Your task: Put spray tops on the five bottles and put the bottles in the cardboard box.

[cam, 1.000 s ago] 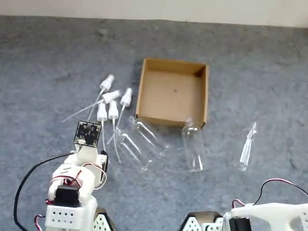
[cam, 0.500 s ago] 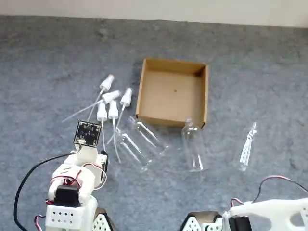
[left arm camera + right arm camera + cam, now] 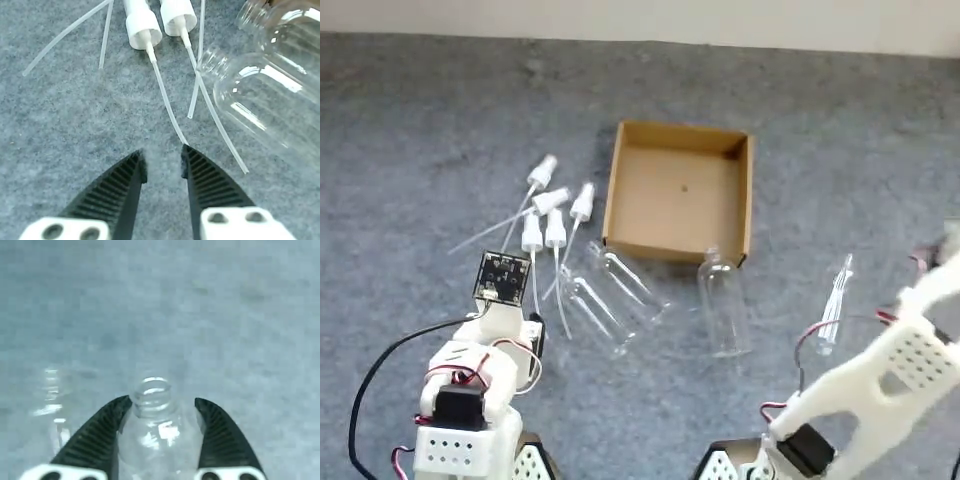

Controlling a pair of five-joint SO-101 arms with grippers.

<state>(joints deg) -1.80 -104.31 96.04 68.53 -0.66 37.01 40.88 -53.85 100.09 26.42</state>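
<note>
Cardboard box at centre of the high view, open side up. Five white spray tops clustered at 9 o'clock of the box. Paired bottles lying side by side at 7 o'clock of it. Third bottle at 5 o'clock, neck just beside the box wall. Fourth bottle at 4 o'clock, well apart. Right arm raised at 4 o'clock of that view.

Added by the left wrist view: left hand open, fingers slightly apart over the table, end of one dip tube at a fingertip.

Added by the right wrist view: right hand closed on the gripped bottle, clear, uncapped, neck pointing away from the wrist.

Grey carpet-like covering across the table. Pale wall strip along the 12 o'clock edge.
</note>
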